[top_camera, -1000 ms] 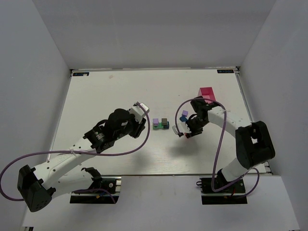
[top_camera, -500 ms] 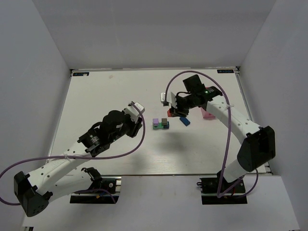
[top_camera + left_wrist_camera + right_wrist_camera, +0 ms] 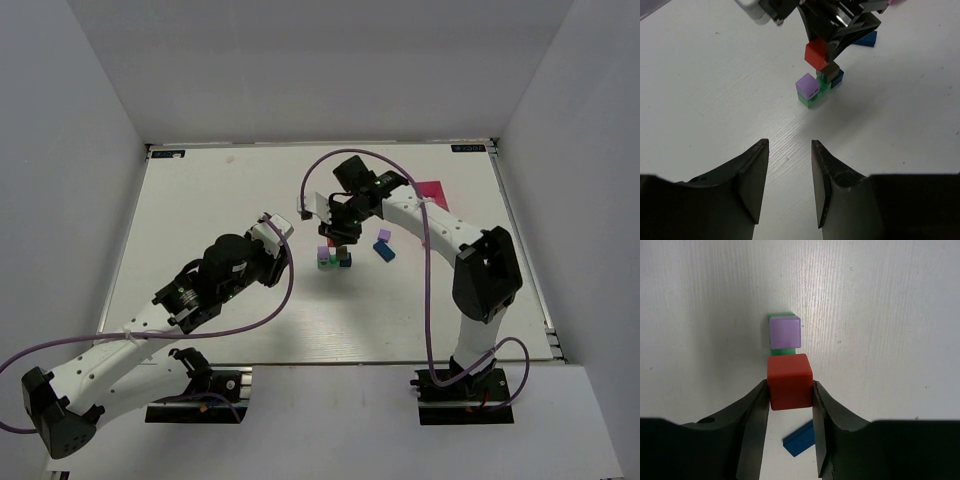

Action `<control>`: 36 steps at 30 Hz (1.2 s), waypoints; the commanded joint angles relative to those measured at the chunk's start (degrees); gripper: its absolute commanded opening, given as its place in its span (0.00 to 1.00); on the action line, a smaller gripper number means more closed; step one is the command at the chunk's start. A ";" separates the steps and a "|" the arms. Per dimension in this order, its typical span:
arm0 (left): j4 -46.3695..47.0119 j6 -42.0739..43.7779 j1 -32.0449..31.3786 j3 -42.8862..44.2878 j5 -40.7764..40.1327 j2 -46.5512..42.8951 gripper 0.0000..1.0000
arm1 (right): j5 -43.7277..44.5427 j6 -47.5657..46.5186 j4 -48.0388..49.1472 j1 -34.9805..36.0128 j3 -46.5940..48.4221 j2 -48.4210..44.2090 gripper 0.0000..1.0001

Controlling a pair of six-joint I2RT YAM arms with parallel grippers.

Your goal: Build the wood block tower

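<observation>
Versus a second ago: the right arm had swung from beside the pink box (image 3: 432, 190), at 3 o'clock of the wood block tower (image 3: 335, 258), to directly over it. The left arm had backed off toward 8 o'clock. Tower sat mid-desk (image 3: 200, 200), same spot.

Top view hid the grip under the arm. Right wrist view showed us the right pincer (image 3: 790, 390) grasping a red cube (image 3: 790, 381), with the tower's purple cube (image 3: 785, 332) just past it at 12 o'clock and a loose blue block (image 3: 800, 437) at 6.

Only the left wrist view showed height: red cube hung just above the brown cube (image 3: 830, 71); contact we couldn't tell. Left pincer (image 3: 788, 145) was released, nothing between its jaws, tower at its 12 o'clock, well apart.
</observation>
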 commanded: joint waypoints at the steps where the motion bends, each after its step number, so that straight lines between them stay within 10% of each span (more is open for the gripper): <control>1: 1.05 0.15 0.23 0.01 -0.06 -0.39 0.50 | 2.84 0.97 -1.85 1.70 3.17 1.31 0.00; 36: 1.05 0.15 0.23 0.01 -0.06 -1.01 0.50 | 9.09 3.51 -5.54 6.54 11.44 10.72 0.00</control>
